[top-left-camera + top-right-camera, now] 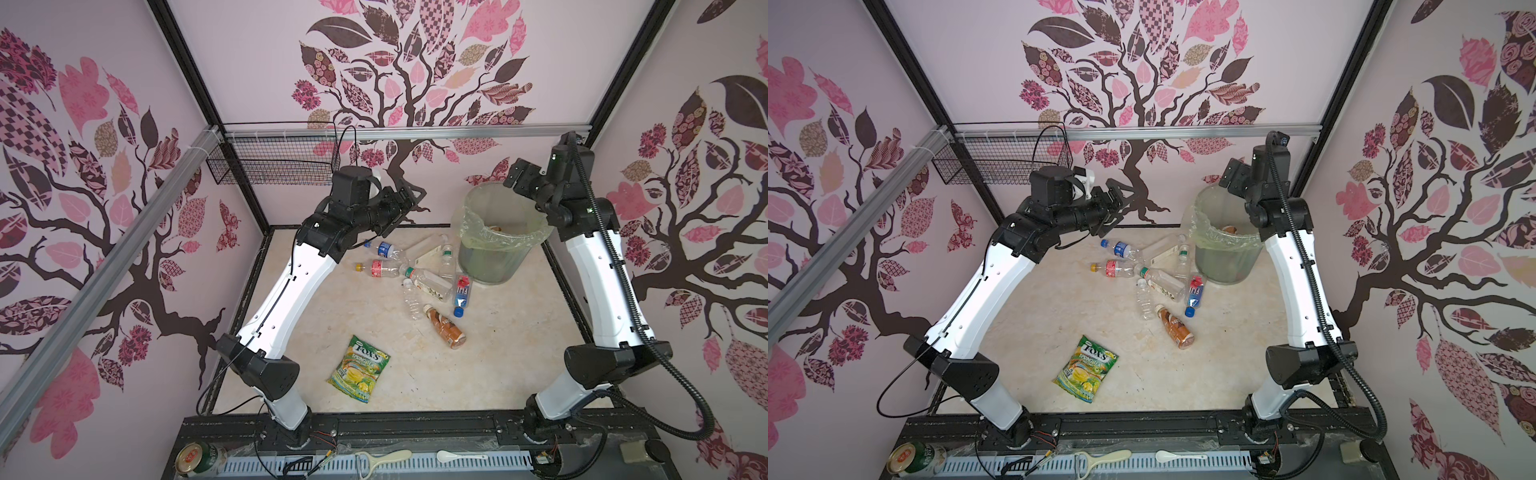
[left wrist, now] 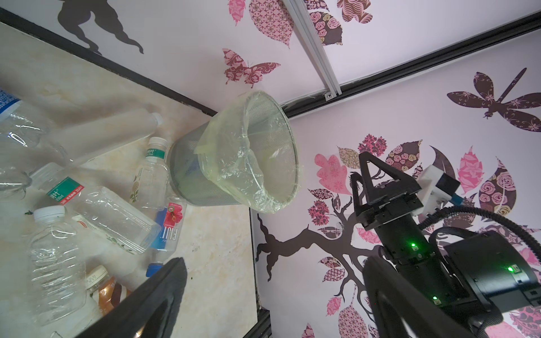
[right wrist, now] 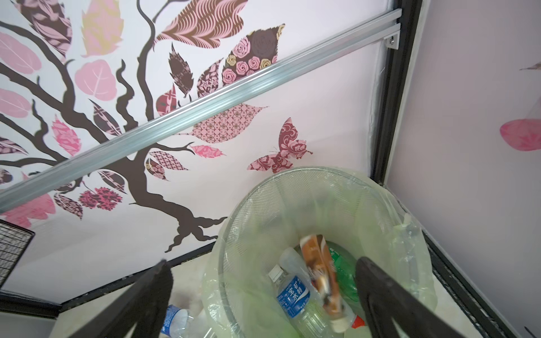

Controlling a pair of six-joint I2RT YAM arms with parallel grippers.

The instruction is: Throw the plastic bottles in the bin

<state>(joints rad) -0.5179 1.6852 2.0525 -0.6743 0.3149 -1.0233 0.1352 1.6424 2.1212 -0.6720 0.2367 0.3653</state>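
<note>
Right claw (image 3: 263, 263) hangs spread wide and empty over the bin (image 3: 254, 199), with a brown bottle (image 3: 319, 269) right below it inside. I'd lift clear of the bag liner before swinging over to the pile. Left claw (image 1: 1116, 203) is wide open too. Count: eight bottles (image 1: 428, 282) on the table below it, four-ish binned, one bin, one candy bag (image 1: 359, 370).
</note>
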